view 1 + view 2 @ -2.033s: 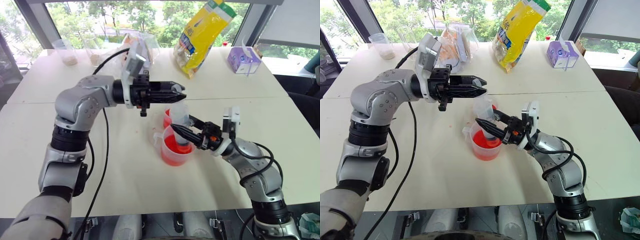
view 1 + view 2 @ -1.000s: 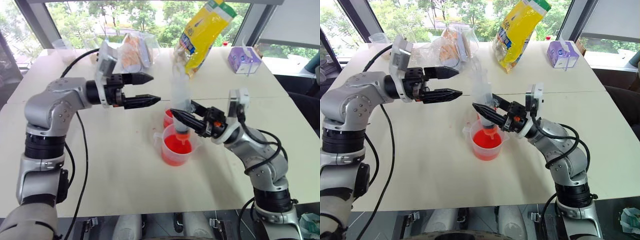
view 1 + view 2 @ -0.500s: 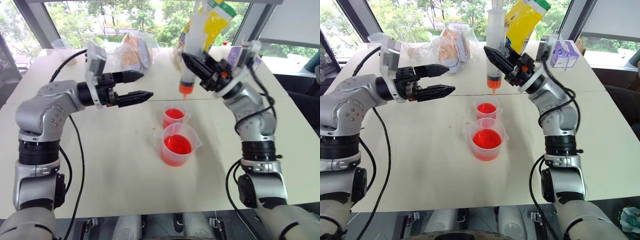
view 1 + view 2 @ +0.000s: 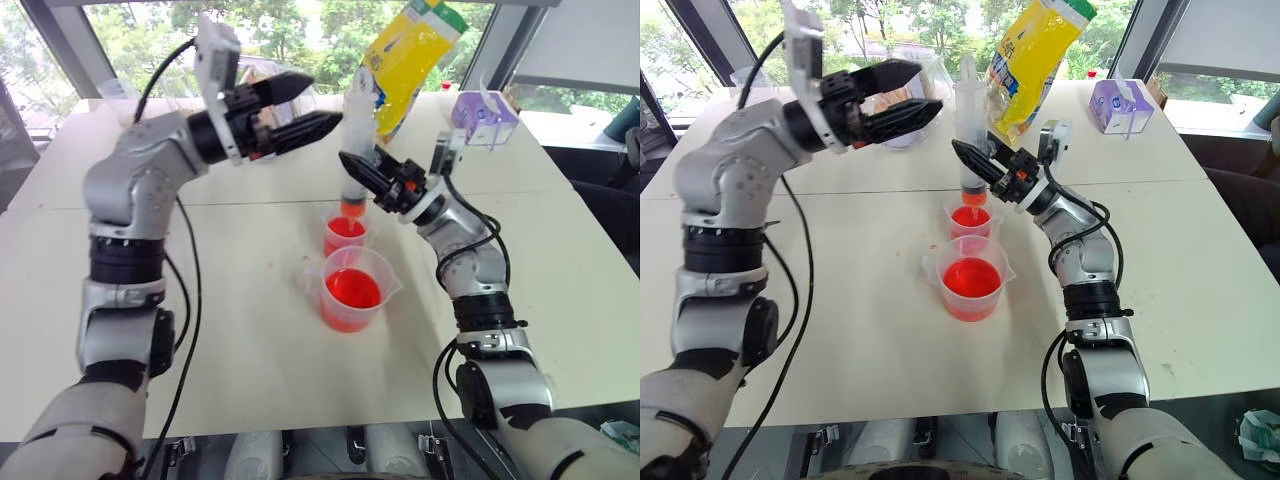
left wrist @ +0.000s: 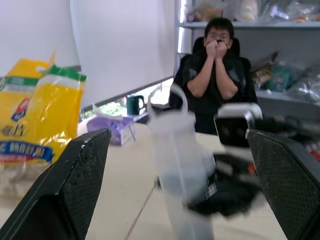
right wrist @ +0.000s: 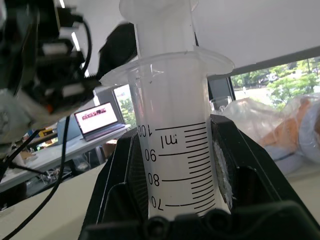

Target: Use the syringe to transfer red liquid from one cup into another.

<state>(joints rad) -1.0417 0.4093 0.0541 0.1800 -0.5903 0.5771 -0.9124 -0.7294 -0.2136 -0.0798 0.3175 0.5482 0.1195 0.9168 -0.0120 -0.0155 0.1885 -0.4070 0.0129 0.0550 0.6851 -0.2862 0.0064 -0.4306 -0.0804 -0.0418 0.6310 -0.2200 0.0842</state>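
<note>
The right gripper (image 4: pixel 362 172) is clamped on the syringe (image 4: pixel 356 150), its two black fingers pinching the clear barrel high up. The syringe stands nearly upright, white plunger at the top, orange-red tip pointing down just above the small cup (image 4: pixel 346 234); I cannot tell whether the tip touches the liquid. In the right wrist view the barrel (image 6: pixel 180 150) sits between the fingers with its black marks facing the camera.

The left gripper (image 4: pixel 300 108) hangs higher, near the plunger, its fingers spread wide and holding nothing. In the left wrist view the syringe (image 5: pixel 181 170) shows between those fingers (image 5: pixel 75 185), apart from both.

The small cup holds red liquid (image 4: pixel 346 227). Just beside it, nearer the robot, stands the measuring cup (image 4: pixel 352 291) with its handle, also filled with red liquid. Both stand on a white table (image 4: pixel 250 330).

Further back on the table lean a yellow bag (image 4: pixel 408 58) and a clear bag (image 4: pixel 908 95), with a purple tissue box (image 4: pixel 485 118) off to the right. A person (image 5: pixel 217 75) sits across the room in a chair.
</note>
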